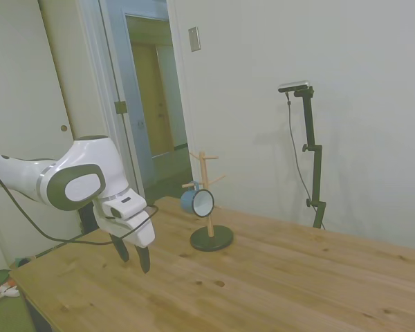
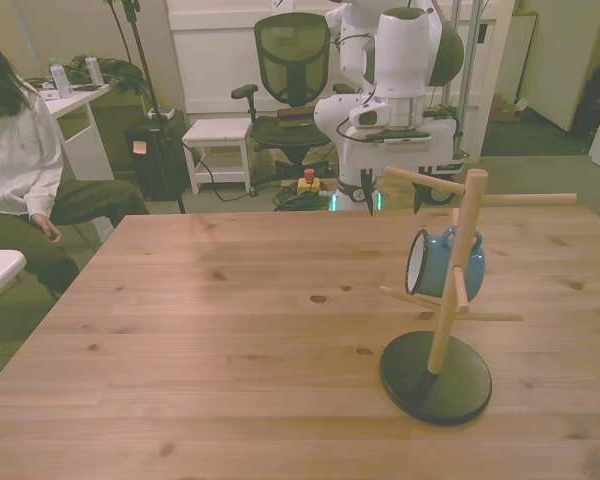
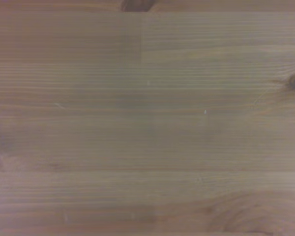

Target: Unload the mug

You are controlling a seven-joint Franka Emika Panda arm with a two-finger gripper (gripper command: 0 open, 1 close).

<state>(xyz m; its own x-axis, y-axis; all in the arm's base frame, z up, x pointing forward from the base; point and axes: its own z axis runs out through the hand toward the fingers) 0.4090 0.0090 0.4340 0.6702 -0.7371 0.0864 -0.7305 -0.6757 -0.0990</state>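
Our gripper [image 1: 133, 257] is open (holding nothing); we should approach the mug [image 1: 198, 202] level, along its peg.

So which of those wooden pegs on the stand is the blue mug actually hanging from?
The mug hangs on a lower peg of the wooden stand, the one beside the post, about halfway up. The long top pegs and the thin low one carry nothing.
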